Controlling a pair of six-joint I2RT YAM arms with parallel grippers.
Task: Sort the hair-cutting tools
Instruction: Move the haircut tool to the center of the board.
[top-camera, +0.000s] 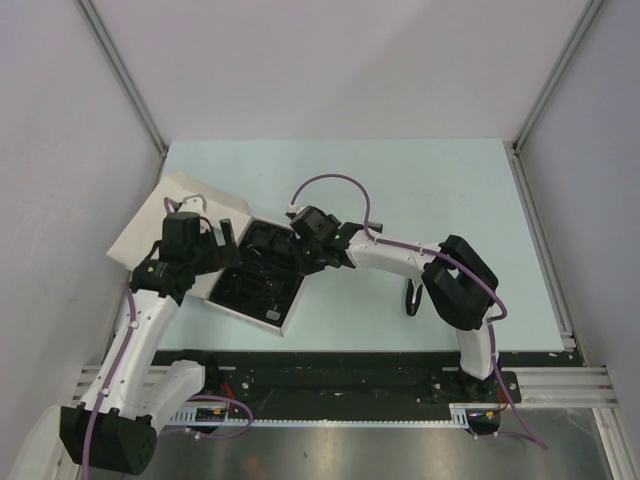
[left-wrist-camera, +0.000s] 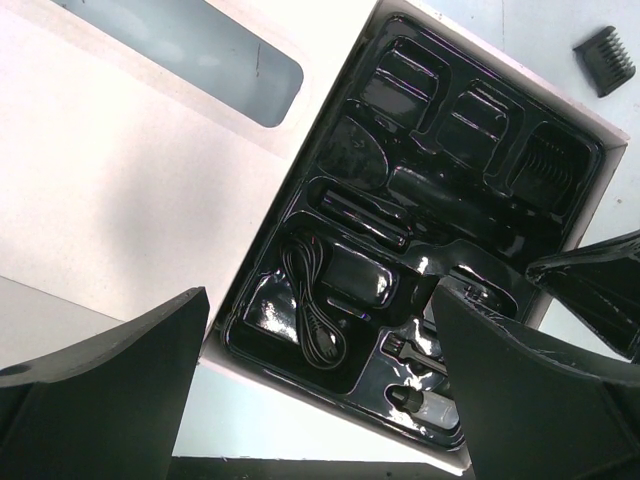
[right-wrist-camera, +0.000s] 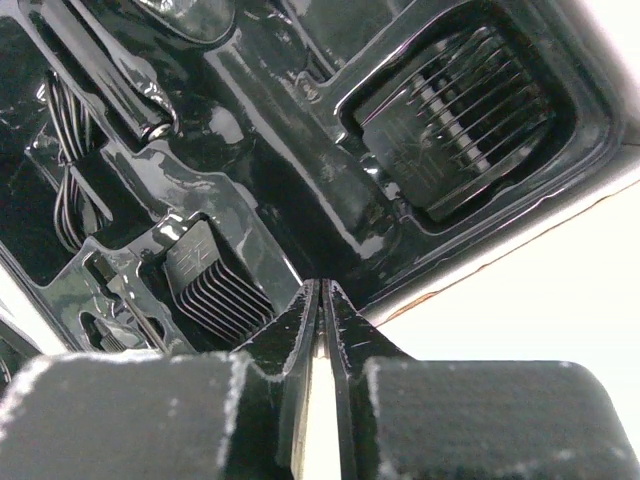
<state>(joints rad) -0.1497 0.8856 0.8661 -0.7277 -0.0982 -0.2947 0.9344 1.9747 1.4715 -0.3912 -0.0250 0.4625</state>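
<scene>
my right claw (right-wrist-camera: 320, 300) is pressed together, the fingers meeting with only a hairline slit and nothing caught between them. my left claw (left-wrist-camera: 318, 300) stands wide apart and empty over the near end of the black tray (left-wrist-camera: 420, 185), with the white lid (left-wrist-camera: 120, 180) off to its left.

most of the sorting looks done to me. one ribbed comb guard (right-wrist-camera: 455, 120) sits in its own pocket ahead of my right claw and to the right. a second comb guard (right-wrist-camera: 215, 285) lies in a pocket just left of my right fingertips, close but not touching. the coiled cable (left-wrist-camera: 310, 310) rests in its compartment right beneath the gap of my left claw. a slim piece with a pale end (left-wrist-camera: 430, 405), probably the small oil bottle, lies in the tray's near slot under my left claw's right finger, partly hidden.

what is left, as far as i can see: a loose comb guard (left-wrist-camera: 605, 58) lies out on the table (left-wrist-camera: 500, 20), beyond the tray's far corner from my left claw and back beside my right arm's elbow, well apart from both claws. the fourth guard and the tiny brush i cannot pick out.
</scene>
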